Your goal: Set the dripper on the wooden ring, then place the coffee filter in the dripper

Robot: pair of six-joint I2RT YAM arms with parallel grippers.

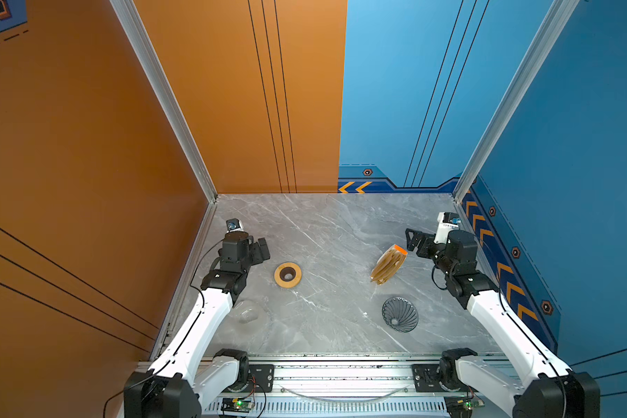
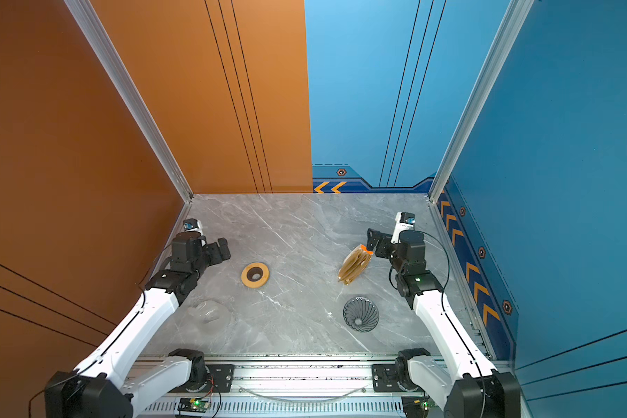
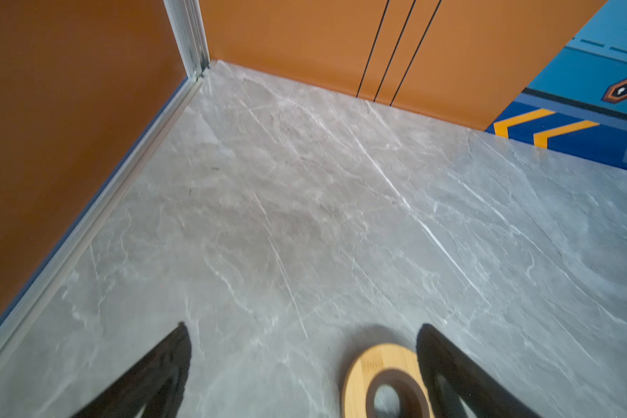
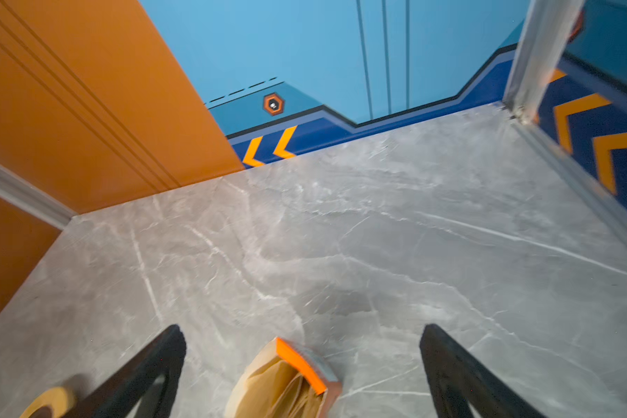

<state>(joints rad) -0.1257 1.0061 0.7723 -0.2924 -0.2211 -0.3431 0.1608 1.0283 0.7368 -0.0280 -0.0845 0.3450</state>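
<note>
Right gripper (image 1: pixel 412 239) spread wide over the far end of the filter packet (image 1: pixel 388 268), lining up a grab I'd guess; left gripper (image 1: pixel 262 249) wide too, empty; dripper (image 1: pixel 400 314) empty, near right.

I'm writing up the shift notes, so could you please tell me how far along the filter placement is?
Nothing looks done: the dripper sits empty. In hand: nothing; the right gripper is open by the orange end of the filter packet, and the left gripper is open near the wooden ring. Left: getting a single filter, none lies loose in view, and seating it in the dripper.
</note>
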